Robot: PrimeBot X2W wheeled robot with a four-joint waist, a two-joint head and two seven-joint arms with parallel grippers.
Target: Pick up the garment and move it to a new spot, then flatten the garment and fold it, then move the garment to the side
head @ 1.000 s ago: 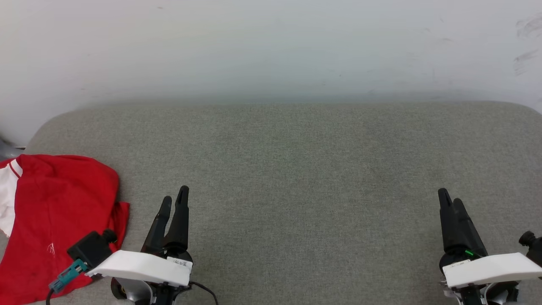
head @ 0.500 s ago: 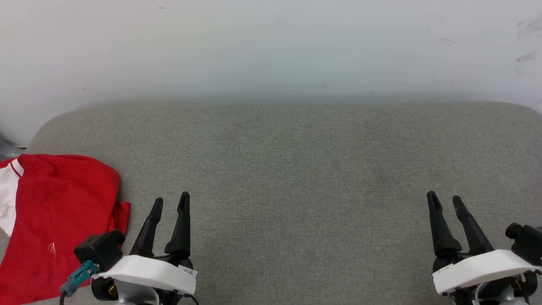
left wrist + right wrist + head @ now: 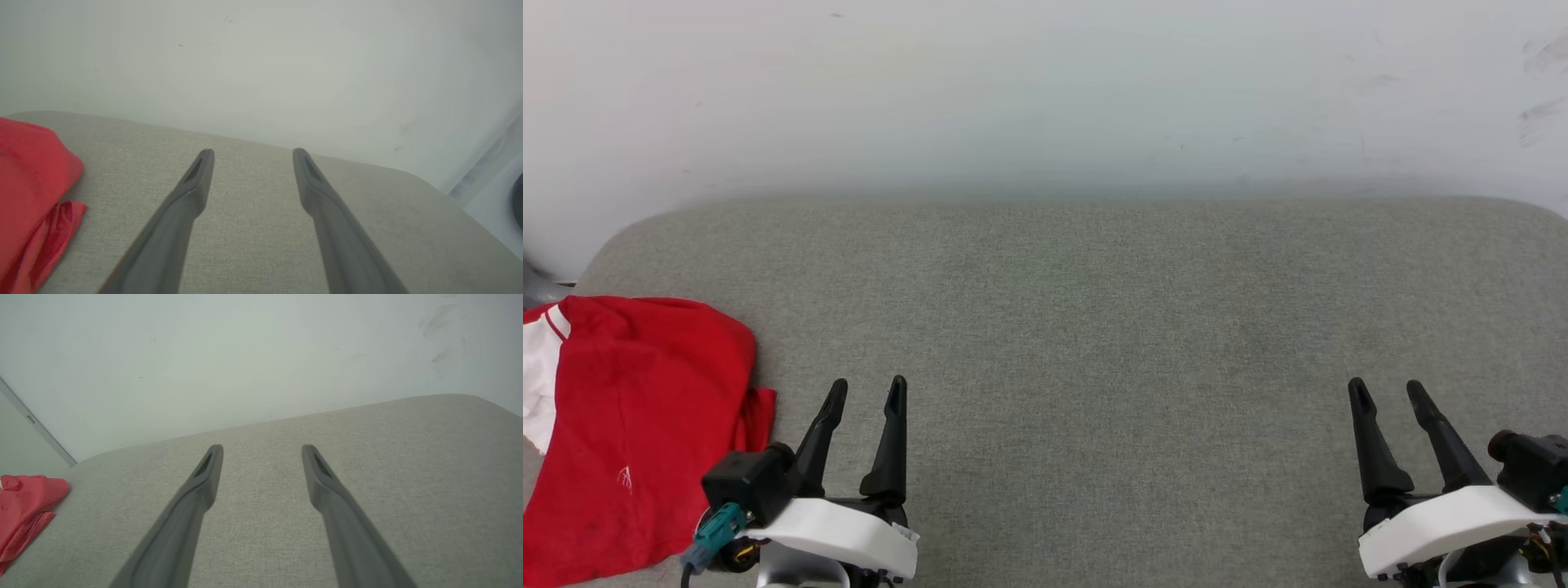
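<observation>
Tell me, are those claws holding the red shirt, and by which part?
Nothing is held. The left gripper and right gripper both stand open over the grey cushion. The red shirt lies beside the left one, clear of its fingers.

The left gripper (image 3: 867, 382) and the right gripper (image 3: 1385, 383) are each formed of two long, dark, tapering fingers (image 3: 888, 457); a narrow slot is seen near each tip in the wrist views. Each base is capped by a smooth white shell (image 3: 837, 531). A black boxy module (image 3: 750, 486) is mounted beside each shell, a teal connector (image 3: 716, 528) being fitted under the left one. What may be a small label (image 3: 905, 535) is stuck on the left shell.
</observation>
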